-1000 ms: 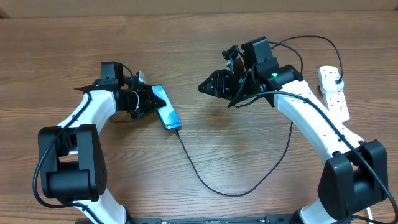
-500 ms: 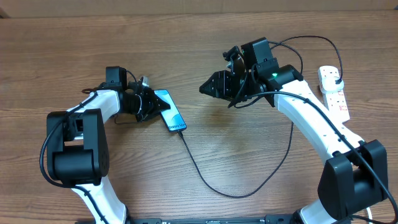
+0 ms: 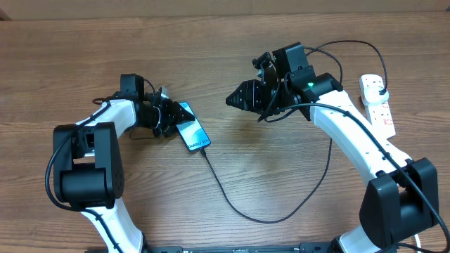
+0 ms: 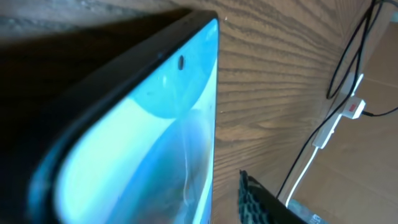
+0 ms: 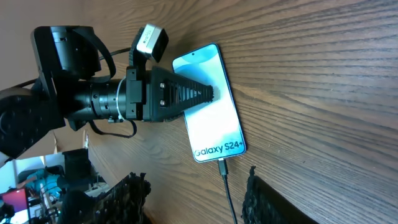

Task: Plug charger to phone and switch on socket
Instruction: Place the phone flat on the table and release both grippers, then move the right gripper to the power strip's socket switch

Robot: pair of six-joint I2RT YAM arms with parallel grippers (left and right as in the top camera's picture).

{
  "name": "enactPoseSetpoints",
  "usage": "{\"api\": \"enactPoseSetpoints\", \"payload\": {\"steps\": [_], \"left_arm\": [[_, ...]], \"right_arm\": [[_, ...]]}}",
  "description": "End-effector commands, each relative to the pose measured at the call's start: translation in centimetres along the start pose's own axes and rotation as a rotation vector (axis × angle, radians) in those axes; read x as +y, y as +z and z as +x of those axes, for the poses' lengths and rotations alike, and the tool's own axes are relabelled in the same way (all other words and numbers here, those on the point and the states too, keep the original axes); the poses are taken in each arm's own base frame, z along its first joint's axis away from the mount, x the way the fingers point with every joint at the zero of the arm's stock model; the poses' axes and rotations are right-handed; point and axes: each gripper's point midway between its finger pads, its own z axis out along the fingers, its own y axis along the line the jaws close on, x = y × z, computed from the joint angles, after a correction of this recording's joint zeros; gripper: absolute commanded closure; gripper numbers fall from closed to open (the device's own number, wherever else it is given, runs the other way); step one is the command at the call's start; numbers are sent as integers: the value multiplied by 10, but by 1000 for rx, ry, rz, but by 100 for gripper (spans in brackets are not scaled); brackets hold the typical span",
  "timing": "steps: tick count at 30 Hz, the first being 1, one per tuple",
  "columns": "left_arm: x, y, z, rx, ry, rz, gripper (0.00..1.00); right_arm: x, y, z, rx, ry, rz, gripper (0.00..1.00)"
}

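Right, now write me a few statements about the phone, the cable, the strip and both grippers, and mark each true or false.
1. The charger has its connector in the bottom edge of the phone. True.
2. The phone's screen is dark. False: it is lit blue and shows a Galaxy S24+ logo.
3. The right gripper is shut on the cable. False: its fingers stand apart with nothing between them.
4. The left gripper reaches over the phone's screen. True.
5. The socket lies beside the left arm. False: it lies at the table's far right, by the right arm.
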Motion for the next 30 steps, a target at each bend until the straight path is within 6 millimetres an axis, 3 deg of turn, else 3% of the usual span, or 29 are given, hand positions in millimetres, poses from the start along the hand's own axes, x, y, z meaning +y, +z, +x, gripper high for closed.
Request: {"api": "enactPoseSetpoints", "payload": {"steps": [1, 5, 14, 18, 22, 26, 28, 30], "left_arm": [[40, 4, -1, -35, -40, -197, 44], [51, -3, -3, -45, -31, -284, 32], [86, -34, -8, -84, -58, -580, 30], [82, -38, -15, -102, -50, -589, 32], [43, -67, -34, -157, 10, -569, 37], [-39, -136, -52, -328, 129, -504, 37], [-84, -172, -51, -414, 211, -440, 38], [-116, -197, -43, -468, 262, -379, 39]], "right_arm": [[8, -8, -4, -28, -30, -5, 47], [8, -8, -4, -28, -30, -5, 47], [7, -8, -3, -24, -46, -2, 47], [4, -8, 0, -12, -66, 9, 47], [-13, -19, -1, -14, -47, 55, 48], [-28, -55, -10, -70, -24, 83, 55], [-42, -80, -17, -127, 8, 135, 63], [-57, -104, -21, -177, 31, 190, 74]]}}
